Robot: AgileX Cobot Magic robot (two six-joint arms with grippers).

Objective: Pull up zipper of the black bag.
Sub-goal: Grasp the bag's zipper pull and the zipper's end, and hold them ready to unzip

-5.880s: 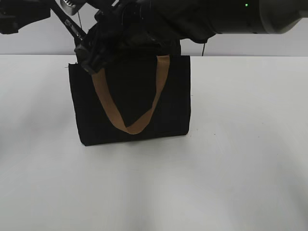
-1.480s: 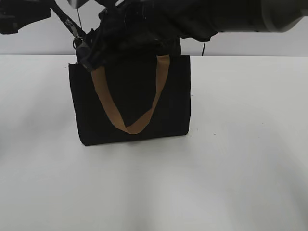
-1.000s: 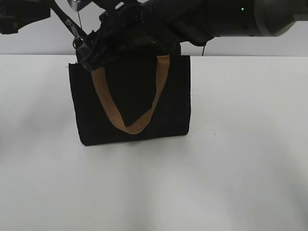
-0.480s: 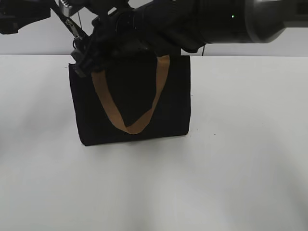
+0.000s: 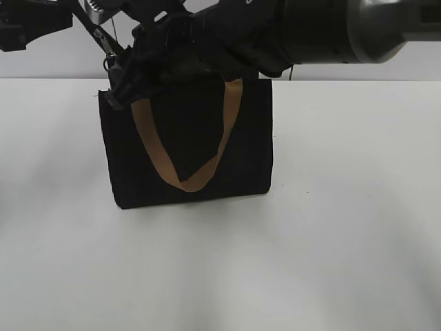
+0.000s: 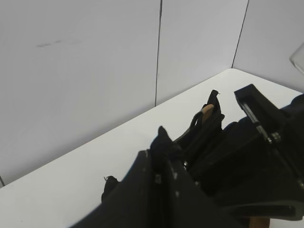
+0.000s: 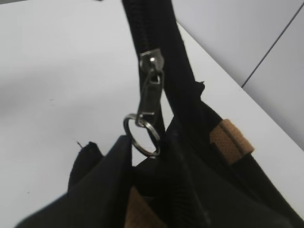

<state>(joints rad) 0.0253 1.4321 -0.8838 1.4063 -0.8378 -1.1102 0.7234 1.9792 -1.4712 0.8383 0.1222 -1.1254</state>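
Note:
The black bag (image 5: 193, 138) stands on the white table (image 5: 344, 227), its tan handle (image 5: 186, 181) hanging in a V on its face. My right gripper (image 5: 118, 84) reaches across to the bag's top left corner. In the right wrist view the silver zipper (image 7: 151, 61) sits on the black zip line (image 7: 156, 28), and the ring on its pull tab (image 7: 141, 135) lies between my right gripper's (image 7: 149, 156) nearly closed fingers. My left gripper (image 6: 164, 156) is shut on the end of the zip line and holds it taut up and to the left of the bag (image 6: 209, 121).
The right arm's thick black body (image 5: 310, 27) hangs over the bag's top edge. A grey wall (image 5: 55, 62) runs behind the table. A tan strap tab (image 7: 230, 137) is sewn beside the zip line.
My right gripper has shifted slightly down at the bag's top left corner. The bag and the left arm have stayed where they were.

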